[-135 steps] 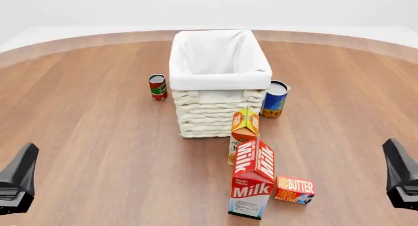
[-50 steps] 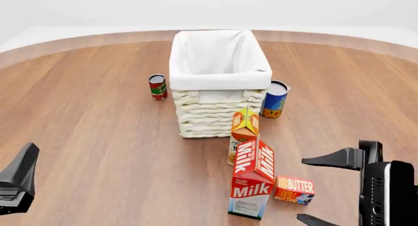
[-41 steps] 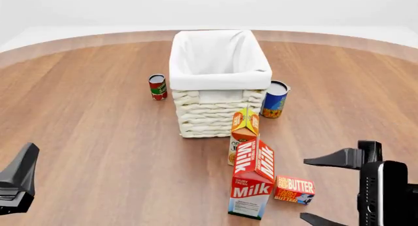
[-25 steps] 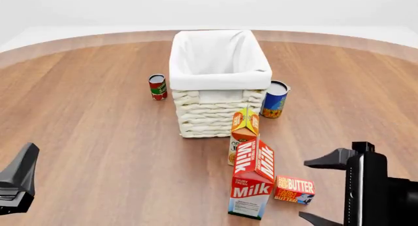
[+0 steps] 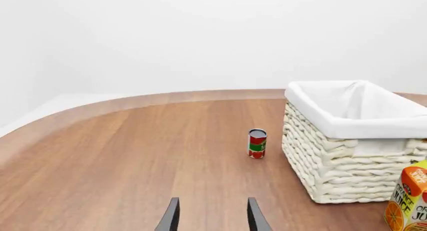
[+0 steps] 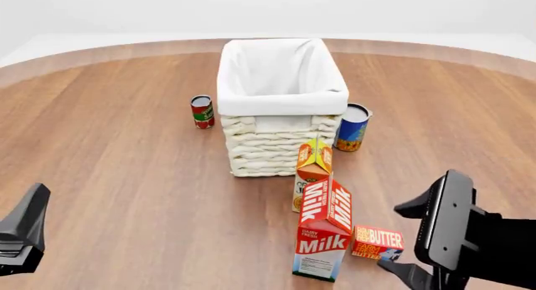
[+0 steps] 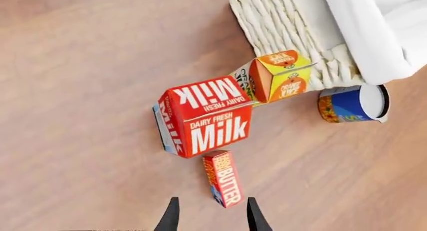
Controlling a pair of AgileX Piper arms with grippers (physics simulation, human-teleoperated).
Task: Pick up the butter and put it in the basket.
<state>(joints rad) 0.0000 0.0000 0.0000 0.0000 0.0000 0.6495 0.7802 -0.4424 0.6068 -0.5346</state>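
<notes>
The butter (image 6: pixel 378 243) is a small flat orange-red box lying on the table just right of the milk carton, near the front edge. My right gripper (image 6: pixel 400 238) hovers over its right end, open, one finger on each side and nothing held. In the right wrist view the butter (image 7: pixel 223 178) lies just ahead of the spread fingertips of that gripper (image 7: pixel 211 218). The cream wicker basket (image 6: pixel 277 145) with its white liner stands further back at the centre and shows again in the left wrist view (image 5: pixel 333 176). My left gripper (image 5: pixel 212 221) is open over bare wood at the front left.
A red-white milk carton (image 6: pixel 322 233) stands touching or nearly touching the butter's left side. An orange juice carton (image 6: pixel 312 167) stands between it and the basket. A red can (image 6: pixel 202 111) is left of the basket, a blue can (image 6: pixel 353 127) right of it.
My right arm came in from the lower right, turned its wrist and shifted left, bringing the open fingers around the butter's right end. The left arm and all objects stayed still.
</notes>
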